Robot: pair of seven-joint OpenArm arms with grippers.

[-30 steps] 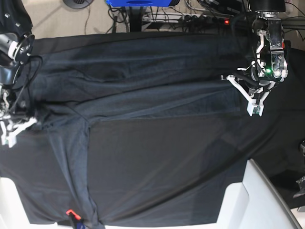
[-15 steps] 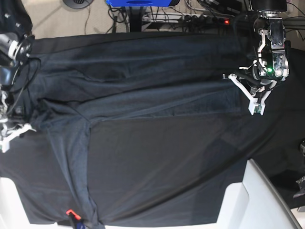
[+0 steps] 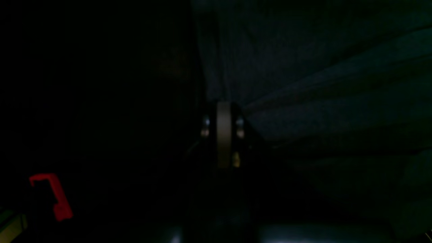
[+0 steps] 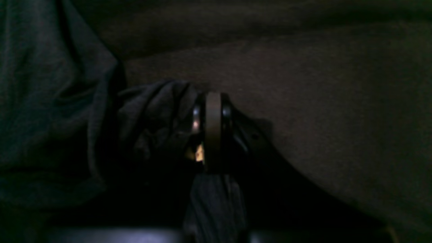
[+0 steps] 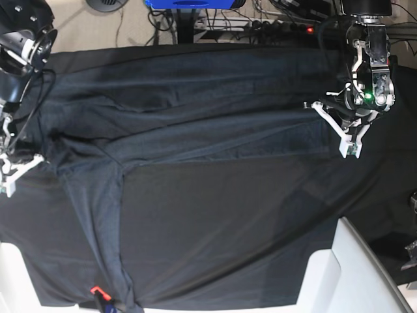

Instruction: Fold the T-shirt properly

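Black cloth (image 5: 260,228) covers the work table, with cables and a power strip (image 5: 280,27) along the floor at the top of the base view and a white panel (image 5: 345,274) at the lower right. Spread over this cloth lies the T-shirt (image 5: 195,111), a dark slate-grey knit occupying the upper and left parts of the base view, with one section running down toward the bottom edge near a small red clip (image 5: 96,289). At the right of the base view the left gripper (image 5: 348,140) sits at the shirt's right-hand edge; its wrist view is very dark, and the jaws appear pressed together, though whether any fabric lies between them cannot be told. At the left edge of the base view the right gripper (image 5: 12,173) sits low against the shirt's bunched left end. Its wrist view shows the jaws closed, with a gathered fold of the grey T-shirt (image 4: 152,114) pinched at the gripper (image 4: 213,135) and cloth hanging below it.
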